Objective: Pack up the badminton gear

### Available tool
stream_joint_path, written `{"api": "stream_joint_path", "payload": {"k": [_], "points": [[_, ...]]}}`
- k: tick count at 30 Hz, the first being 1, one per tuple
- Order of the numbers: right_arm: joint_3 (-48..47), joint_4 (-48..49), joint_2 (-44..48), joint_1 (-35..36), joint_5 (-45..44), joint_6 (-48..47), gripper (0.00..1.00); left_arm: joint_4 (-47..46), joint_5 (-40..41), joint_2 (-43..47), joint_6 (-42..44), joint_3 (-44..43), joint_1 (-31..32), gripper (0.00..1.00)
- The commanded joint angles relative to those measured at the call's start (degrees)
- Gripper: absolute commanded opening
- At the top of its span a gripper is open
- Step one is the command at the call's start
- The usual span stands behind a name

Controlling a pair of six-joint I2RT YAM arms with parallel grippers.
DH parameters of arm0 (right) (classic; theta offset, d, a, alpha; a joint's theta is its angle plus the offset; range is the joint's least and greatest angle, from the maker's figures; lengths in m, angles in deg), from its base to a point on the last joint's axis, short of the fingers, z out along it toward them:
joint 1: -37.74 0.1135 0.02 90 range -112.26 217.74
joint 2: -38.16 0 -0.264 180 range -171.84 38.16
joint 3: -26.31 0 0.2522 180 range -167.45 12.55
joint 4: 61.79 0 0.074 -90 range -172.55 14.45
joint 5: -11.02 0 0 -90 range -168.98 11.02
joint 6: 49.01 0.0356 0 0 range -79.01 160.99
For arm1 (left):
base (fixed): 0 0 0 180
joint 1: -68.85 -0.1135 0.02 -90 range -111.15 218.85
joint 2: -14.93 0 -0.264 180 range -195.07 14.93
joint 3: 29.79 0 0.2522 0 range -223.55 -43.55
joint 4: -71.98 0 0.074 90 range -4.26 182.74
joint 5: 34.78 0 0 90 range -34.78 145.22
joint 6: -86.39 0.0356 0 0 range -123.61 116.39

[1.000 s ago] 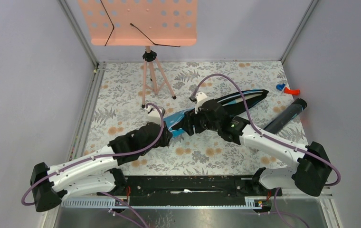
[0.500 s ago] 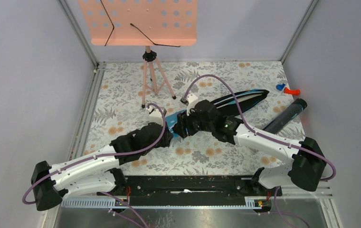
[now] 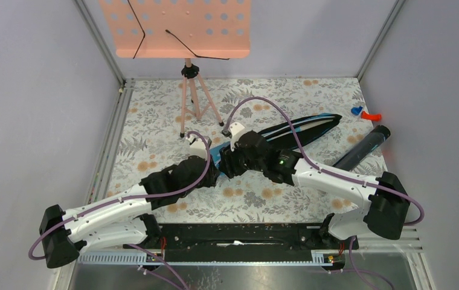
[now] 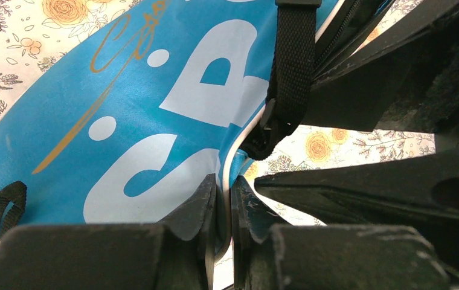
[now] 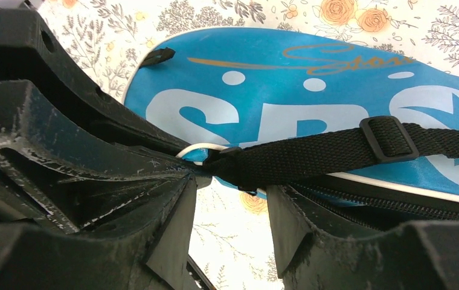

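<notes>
The blue "SPORT" racket bag lies slanted across the mat's middle; it fills the left wrist view and the right wrist view. My left gripper is shut on the bag's white-piped edge near its broad end. My right gripper is open, right beside the left one, its fingers astride the bag's black strap, not yet shut on it. The long black tube lies at the right. Rackets and shuttlecocks are out of view.
The peach perforated music stand on its tripod stands at the back. A small red and blue object lies at the far right by the wall. Both arms crowd together at the mat's middle.
My right gripper has slid left along the bag until it sits next to my left gripper. The left arm and the bag have stayed put.
</notes>
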Motion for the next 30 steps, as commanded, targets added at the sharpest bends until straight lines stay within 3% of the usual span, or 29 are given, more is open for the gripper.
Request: {"api": "stream_joint_path", "payload": {"k": [1, 3, 8, 17, 21, 24, 28, 30], "points": [[-2.4, -3.0, -0.4, 1.5, -3.9, -3.1, 0.53, -4.3, -0.5, 0.8, -1.3, -2.4, 0.2, 0.0], [-2.1, -3.1, -0.2, 1.6, -5.1, -3.4, 0.52, -4.7, -1.1, 1.1, -1.3, -2.4, 0.2, 0.0], [-1.8, -1.8, -0.2, 1.8, -6.2, -3.4, 0.38, -5.0, -2.2, 1.3, -1.3, -2.4, 0.2, 0.0], [-2.9, -2.5, -1.2, 2.1, -7.0, -3.6, 0.28, -4.5, -2.0, 1.7, -1.5, -2.2, 0.2, 0.0], [-3.7, -4.3, -1.5, 2.2, -8.3, -4.1, 0.15, -3.9, -1.4, 1.7, -1.4, -2.3, 0.2, 0.0], [-5.2, -7.6, -1.8, 2.2, -10.1, -5.6, 0.0, -3.3, -0.5, 1.8, -0.8, -2.3, 0.2, 0.0], [-7.9, -12.9, -2.3, 2.2, -11.2, -7.4, 0.02, -2.0, 1.2, 1.6, -0.4, -2.4, 0.2, 0.0], [-7.9, -12.5, -2.3, 2.2, -9.8, -7.1, 0.16, -2.3, 0.6, 1.5, -0.2, -2.4, 0.2, 0.0]]}}
